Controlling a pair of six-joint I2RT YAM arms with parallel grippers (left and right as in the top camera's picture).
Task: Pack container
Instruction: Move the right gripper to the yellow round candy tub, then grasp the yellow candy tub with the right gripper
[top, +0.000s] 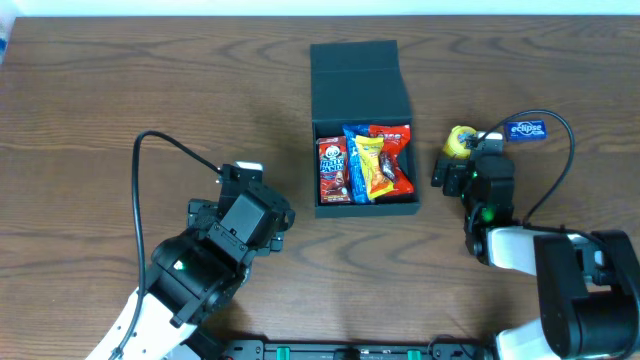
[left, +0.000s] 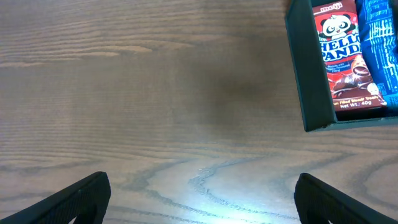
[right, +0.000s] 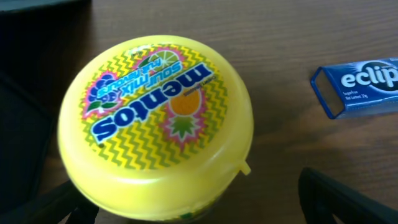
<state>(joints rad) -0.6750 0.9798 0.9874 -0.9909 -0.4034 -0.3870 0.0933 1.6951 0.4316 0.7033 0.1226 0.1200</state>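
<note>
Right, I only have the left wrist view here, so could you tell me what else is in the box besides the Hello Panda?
Observer: To the right of the Hello Panda, a yellow packet and a red packet lie in the box.
Operator: Thank you. Is anything outside it?
Observer: Yes, a yellow Mentos tub stands right of the box, with a blue Eclipse pack beyond it.
Operator: And where is the right claw, please?
Observer: The right claw is open, poised at the tub, which it has not gripped.
</note>
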